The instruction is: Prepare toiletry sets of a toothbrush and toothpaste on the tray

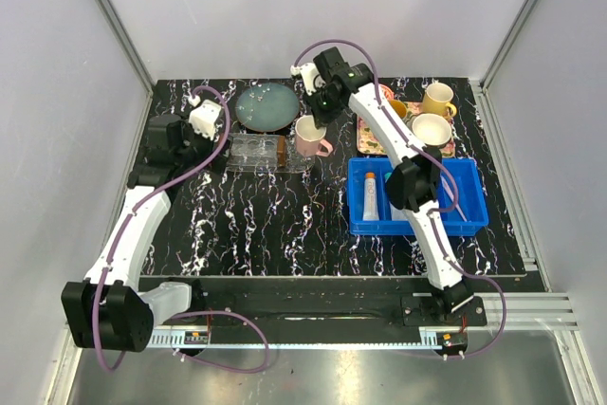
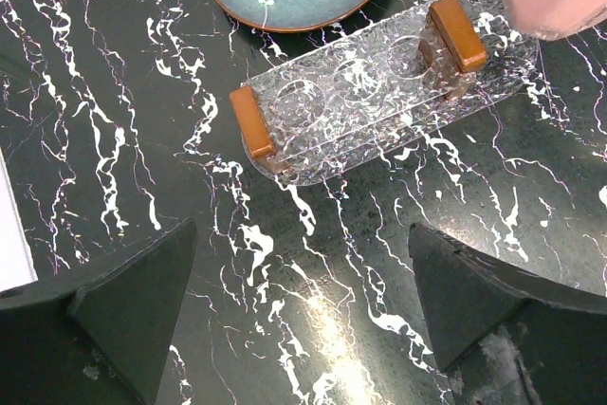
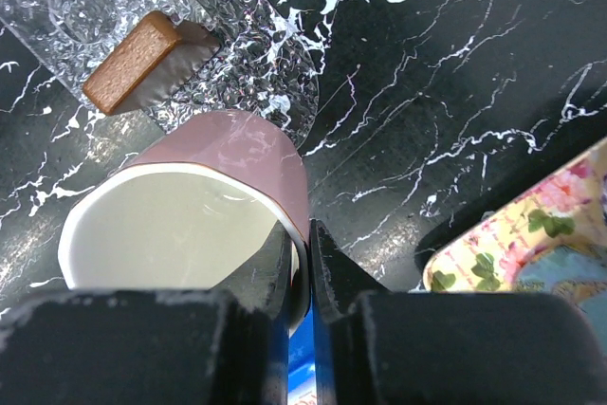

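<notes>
The clear oblong tray (image 1: 254,152) with brown-ended holed rack lies empty left of centre; it also shows in the left wrist view (image 2: 379,92) and the right wrist view (image 3: 85,7). My left gripper (image 2: 303,315) is open and empty, hovering at the tray's left end. My right gripper (image 3: 305,244) is shut on the rim of a pink mug (image 3: 190,215), which it holds up over the tray's right end (image 1: 310,135). One white toothpaste tube (image 1: 368,194) lies in the blue bin. The toothbrush is in the right part of the bin.
A teal plate (image 1: 266,106) sits behind the tray. The blue bin (image 1: 465,220) is at the right, partly under my right arm. A patterned square tray (image 1: 368,138) with yellow mugs (image 1: 438,99) stands at the back right.
</notes>
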Tool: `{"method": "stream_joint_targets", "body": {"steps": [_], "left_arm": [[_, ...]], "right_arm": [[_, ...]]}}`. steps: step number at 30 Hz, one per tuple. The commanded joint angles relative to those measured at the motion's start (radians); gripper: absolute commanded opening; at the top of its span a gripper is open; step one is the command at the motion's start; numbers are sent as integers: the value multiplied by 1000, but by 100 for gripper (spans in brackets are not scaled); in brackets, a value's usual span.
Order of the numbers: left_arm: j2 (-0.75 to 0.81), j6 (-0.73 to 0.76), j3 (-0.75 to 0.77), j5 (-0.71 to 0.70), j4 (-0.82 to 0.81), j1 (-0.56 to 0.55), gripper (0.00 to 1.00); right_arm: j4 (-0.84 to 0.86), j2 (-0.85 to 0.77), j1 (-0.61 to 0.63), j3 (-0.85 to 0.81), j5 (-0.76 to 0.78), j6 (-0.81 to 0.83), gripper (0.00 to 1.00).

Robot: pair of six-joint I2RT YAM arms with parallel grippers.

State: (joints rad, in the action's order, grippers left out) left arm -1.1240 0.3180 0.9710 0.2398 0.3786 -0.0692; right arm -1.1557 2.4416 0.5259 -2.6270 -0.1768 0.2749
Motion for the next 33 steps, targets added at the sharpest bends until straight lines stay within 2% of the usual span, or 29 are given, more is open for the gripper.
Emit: {"method": "stream_joint_targets", "body": {"steps": [1,9,13,24,33], "left_arm": [[-7,12,-9,23,-66,11,99],[-34,-3,27,148,-52,9,99],[-114,-40,112,197,-29,-7,98],[-292,-258,346,75,-72,-188,94],[-427,-451,506,12,-84,-273,86]], "right_arm": [[82,-1,14,-67,-23,-22,0],[88,14,31,-67,3,-26,0],[90,5,34,-62,29,-37,0],[106,-47,42,-33,123,-158,0],[175,-116,48,-10,172,-261,0]]}}
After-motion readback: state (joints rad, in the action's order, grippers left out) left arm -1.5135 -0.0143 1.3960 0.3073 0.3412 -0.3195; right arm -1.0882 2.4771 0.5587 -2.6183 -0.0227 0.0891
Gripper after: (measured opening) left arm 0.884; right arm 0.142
